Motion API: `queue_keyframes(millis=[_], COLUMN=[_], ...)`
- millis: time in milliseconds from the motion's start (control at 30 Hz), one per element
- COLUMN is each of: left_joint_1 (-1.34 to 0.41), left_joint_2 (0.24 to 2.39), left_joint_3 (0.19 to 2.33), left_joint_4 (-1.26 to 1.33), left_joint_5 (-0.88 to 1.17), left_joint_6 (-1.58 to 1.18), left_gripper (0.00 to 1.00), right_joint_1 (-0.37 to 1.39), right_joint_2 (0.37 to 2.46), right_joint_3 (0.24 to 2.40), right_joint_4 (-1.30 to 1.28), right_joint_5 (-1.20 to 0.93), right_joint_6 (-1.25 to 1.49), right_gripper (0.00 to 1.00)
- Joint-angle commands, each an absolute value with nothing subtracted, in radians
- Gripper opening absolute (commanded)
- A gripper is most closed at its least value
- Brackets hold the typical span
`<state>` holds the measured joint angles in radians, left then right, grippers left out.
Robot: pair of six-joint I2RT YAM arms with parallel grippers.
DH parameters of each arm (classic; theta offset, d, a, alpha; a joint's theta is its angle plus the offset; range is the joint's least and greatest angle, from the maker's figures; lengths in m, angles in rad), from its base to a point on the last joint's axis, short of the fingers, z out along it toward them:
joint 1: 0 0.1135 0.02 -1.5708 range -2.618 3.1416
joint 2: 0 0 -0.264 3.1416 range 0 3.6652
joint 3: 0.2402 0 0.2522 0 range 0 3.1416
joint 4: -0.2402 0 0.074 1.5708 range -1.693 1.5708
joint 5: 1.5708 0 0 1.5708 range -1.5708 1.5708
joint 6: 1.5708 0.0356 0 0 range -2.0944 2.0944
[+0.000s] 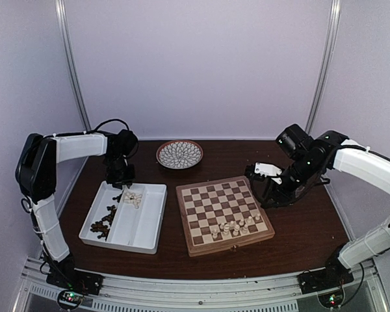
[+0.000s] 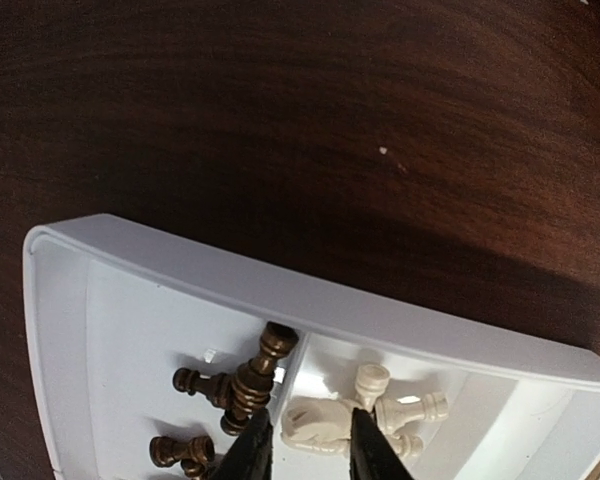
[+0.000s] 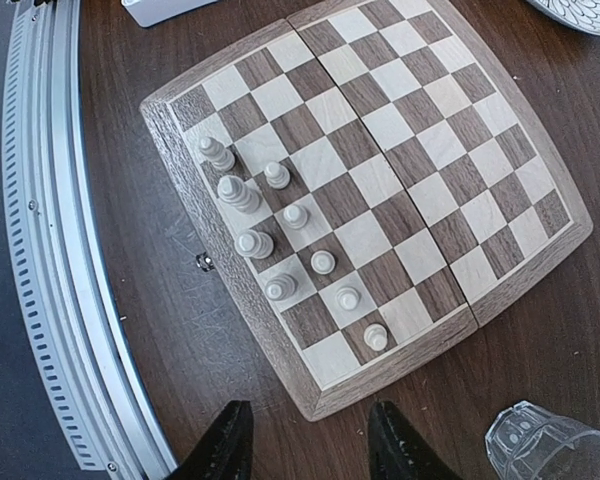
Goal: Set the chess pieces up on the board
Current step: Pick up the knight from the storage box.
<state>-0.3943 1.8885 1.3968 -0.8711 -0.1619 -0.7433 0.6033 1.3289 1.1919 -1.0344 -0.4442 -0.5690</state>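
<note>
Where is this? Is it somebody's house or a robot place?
Most likely a robot test booth in a lab, not a house. The left arm and right arm are bolted to a metal rail at the table edge, pale walls close it in, and a chessboard sits ready.

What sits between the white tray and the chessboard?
Nothing. Only a narrow strip of bare dark table separates the white tray from the board. The top external view shows this.
</note>
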Motion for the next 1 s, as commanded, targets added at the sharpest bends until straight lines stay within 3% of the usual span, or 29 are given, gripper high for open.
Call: queue_keyframes(millis=[0,200,367,500,600,733,967], left_joint_1=[-0.387,-0.385,-0.385,-0.387,-0.391,-0.427,-0.489], left_joint_2=[1.916,1.941,1.945,1.922,1.882,1.82,1.853], left_joint_3=[1.43,1.431,1.421,1.41,1.407,1.403,1.377], left_joint_4=[-0.88,-0.879,-0.872,-0.868,-0.867,-0.867,-0.83], left_joint_5=[-0.153,-0.122,-0.083,-0.084,-0.092,-0.117,-0.102], left_joint_6=[-0.719,-0.717,-0.715,-0.713,-0.708,-0.726,-0.869], left_gripper=[0.27,0.22,0.08,0.07,0.09,0.24,0.28], right_joint_1=[0.594,0.589,0.588,0.586,0.584,0.583,0.583], right_joint_2=[1.313,1.31,1.312,1.309,1.309,1.309,1.322], right_joint_3=[1.181,1.178,1.178,1.178,1.178,1.177,1.189], right_joint_4=[-1.02,-1.021,-1.02,-1.02,-1.021,-1.02,-1.022], right_joint_5=[-0.428,-0.43,-0.434,-0.436,-0.438,-0.44,-0.45], right_joint_6=[-0.563,-0.564,-0.562,-0.561,-0.561,-0.561,-0.561], right_gripper=[0.43,0.43,0.43,0.43,0.43,0.43,0.43])
